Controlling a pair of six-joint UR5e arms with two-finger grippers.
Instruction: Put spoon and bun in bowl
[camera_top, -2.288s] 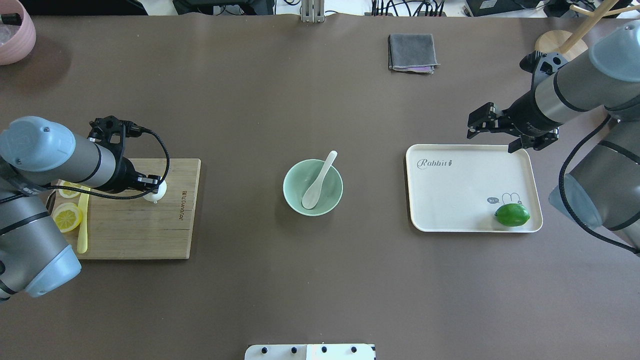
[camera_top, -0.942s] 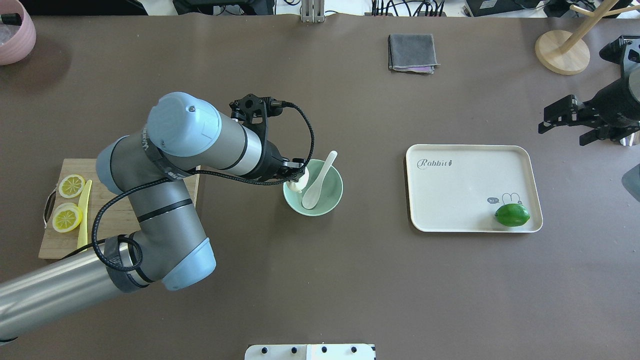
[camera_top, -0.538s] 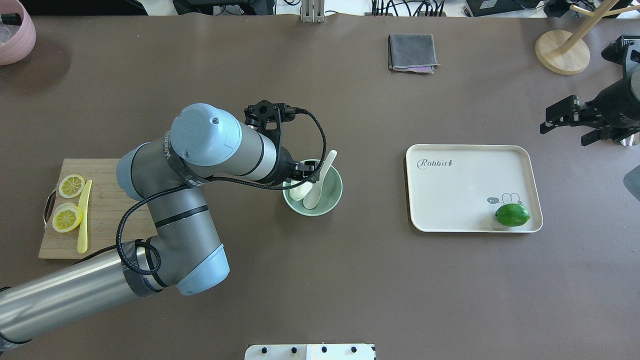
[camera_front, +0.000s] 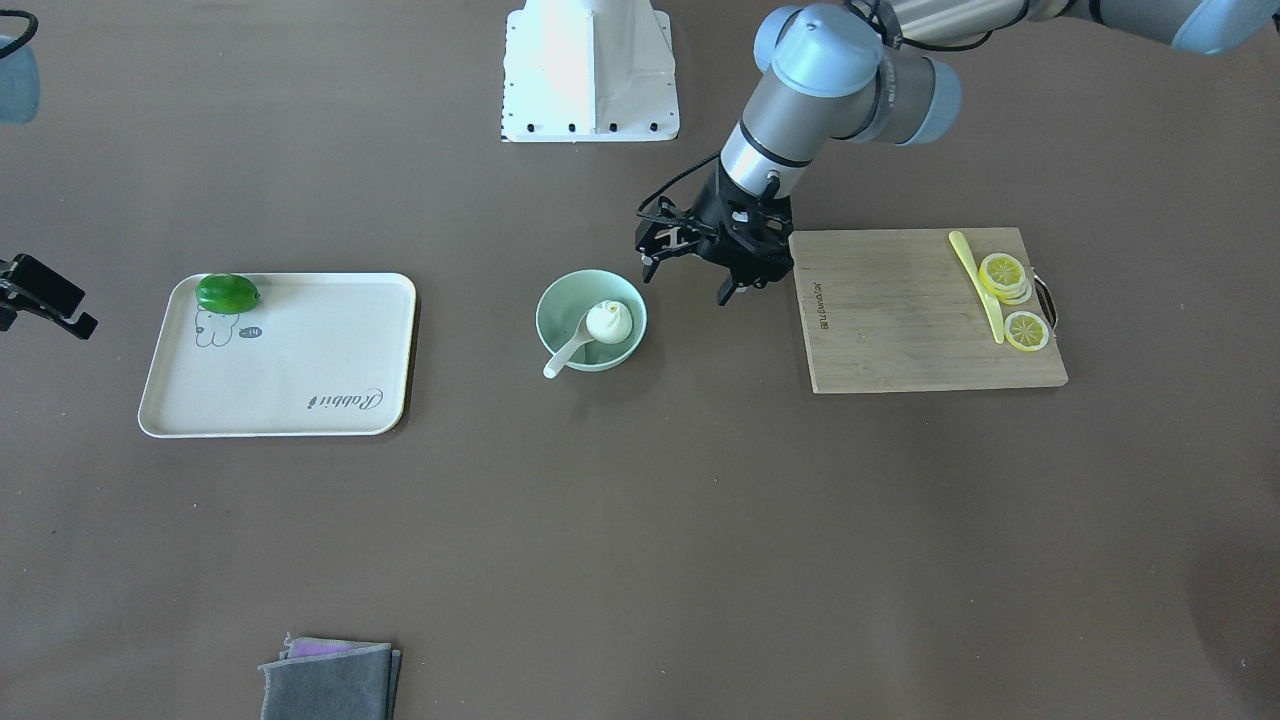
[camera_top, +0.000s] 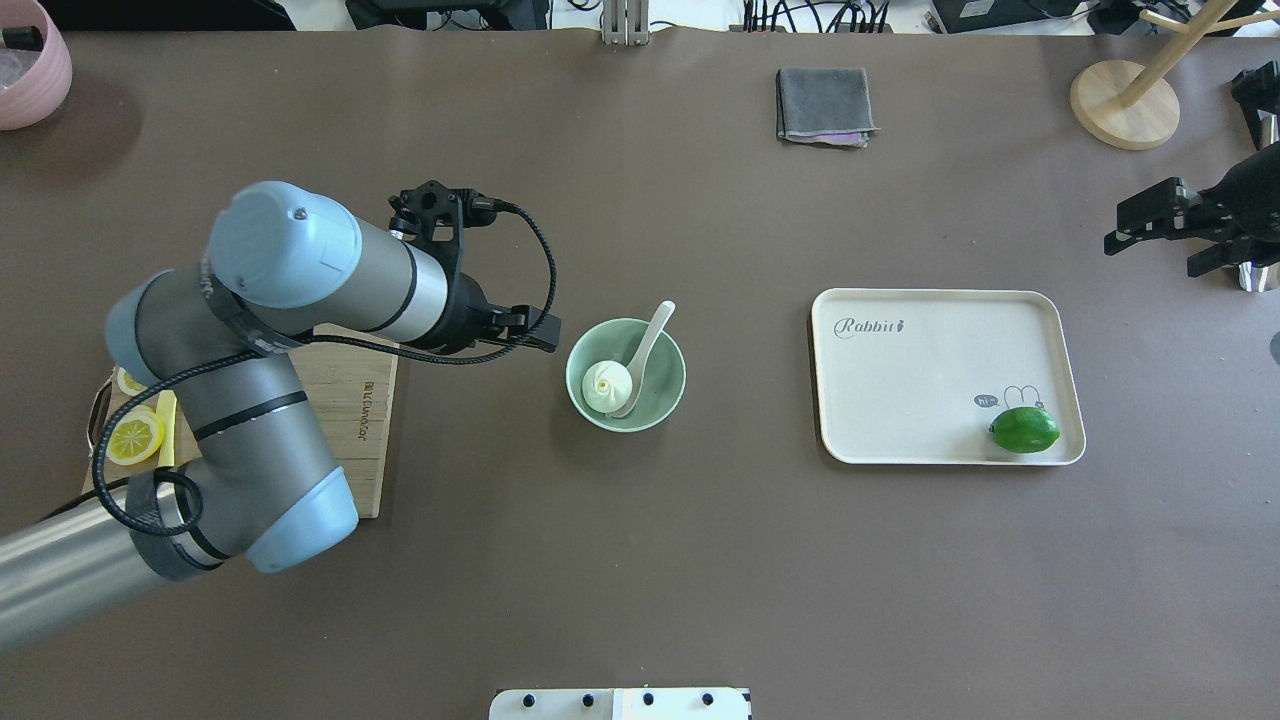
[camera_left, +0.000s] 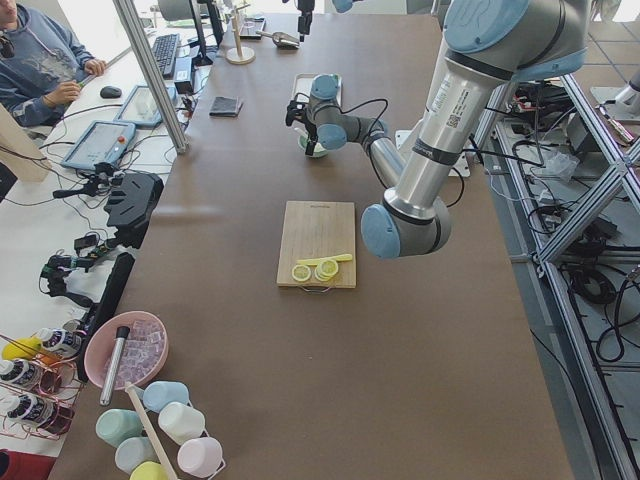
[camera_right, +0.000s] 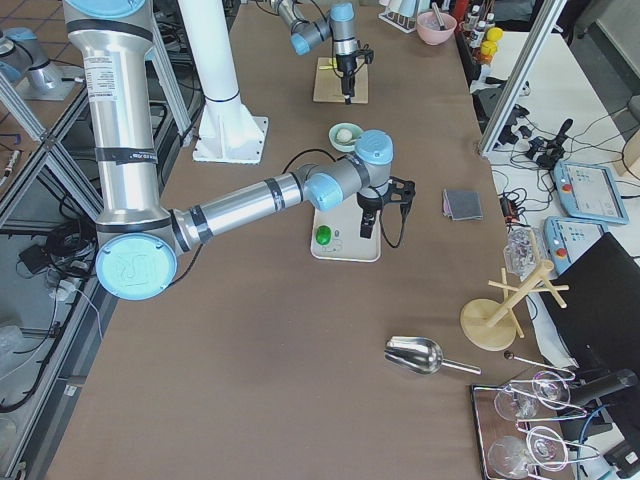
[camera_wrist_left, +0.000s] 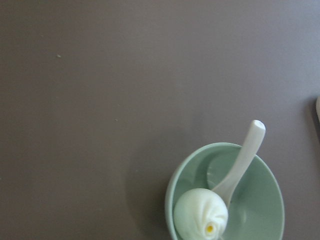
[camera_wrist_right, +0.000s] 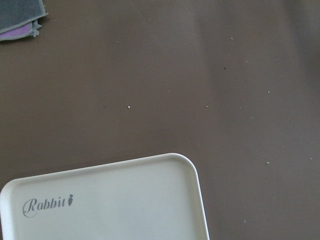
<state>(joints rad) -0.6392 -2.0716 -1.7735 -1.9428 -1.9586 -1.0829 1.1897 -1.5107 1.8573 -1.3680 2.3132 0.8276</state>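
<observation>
Bun (camera_top: 607, 383) in bowl (camera_top: 668, 402), pleats up, against scoop of spoon (camera_top: 652, 330), handle leaning over far rim. Left claw (camera_front: 688, 275) spread, empty, just beside bowl over desk (camera_top: 640, 560). Right claw (camera_top: 1155, 245) spread, empty, well apart, near tray's (camera_top: 900, 380) far corner.

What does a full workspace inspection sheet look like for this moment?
Surface: brown table, a few pale specks.
Job's things: bun and spoon both inside the bowl; spoon handle sticks out over the rim.
Clutter: cutting board with lemon slices and knife; tray holding a lime; grey cloth; pink bowl; wooden stand.
Grippers: left gripper open, empty, beside the bowl; right gripper open, empty, past the tray.
Cables: black cable looped at the left wrist, clear of the bowl.
Surroundings: operator seated at a side desk.
</observation>
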